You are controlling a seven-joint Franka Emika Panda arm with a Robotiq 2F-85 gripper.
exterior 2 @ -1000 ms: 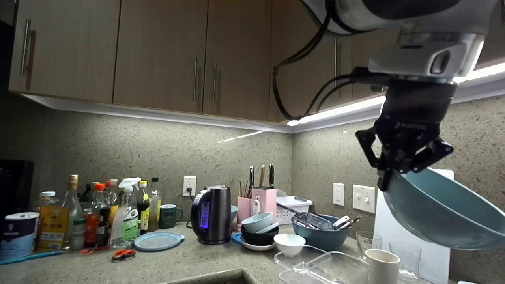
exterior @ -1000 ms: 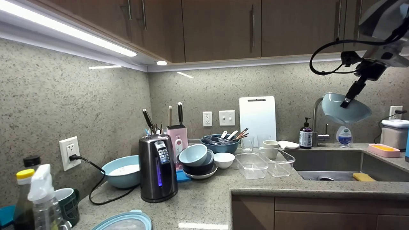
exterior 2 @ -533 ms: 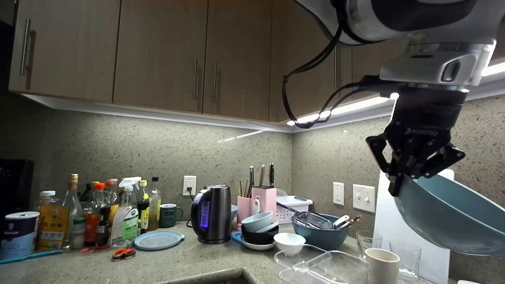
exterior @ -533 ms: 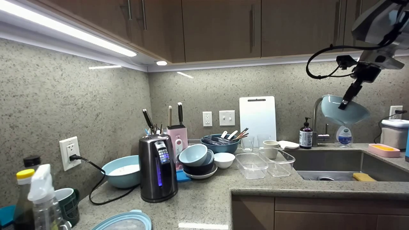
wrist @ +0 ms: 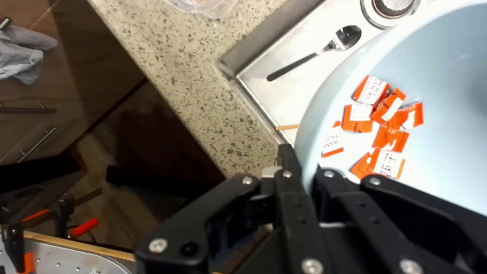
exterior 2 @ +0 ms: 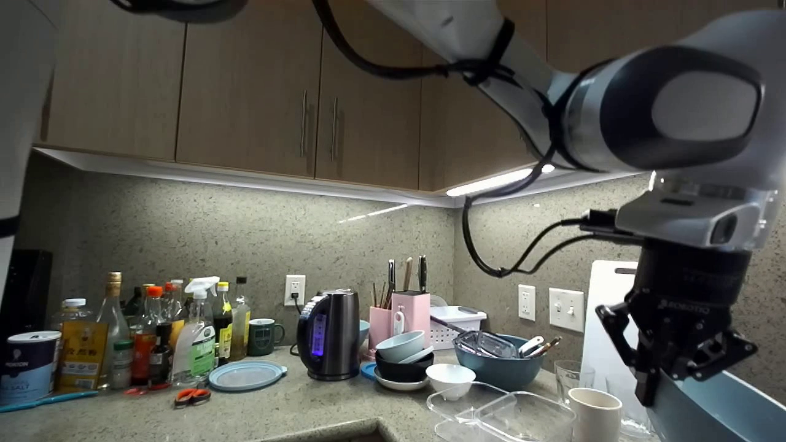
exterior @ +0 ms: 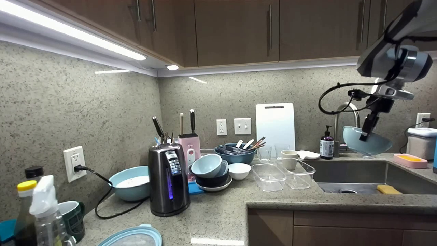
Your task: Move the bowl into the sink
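My gripper point(exterior: 364, 137) has the light blue bowl point(exterior: 374, 143) pinched by the rim!
There it hangs, tilted, above the sink point(exterior: 355, 171), orange-and-white scraps point(wrist: 389, 110) lying inside, and down in the sink, a dark-handled utensil point(wrist: 322, 50) and a yellow sponge point(exterior: 388, 189)!

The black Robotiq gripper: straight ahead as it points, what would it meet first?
Probably the grey speckled stone worktop at the edge of the rectangular stainless-steel sink, by the wrist view; depth is unclear, and the held round light blue bowl may touch first.
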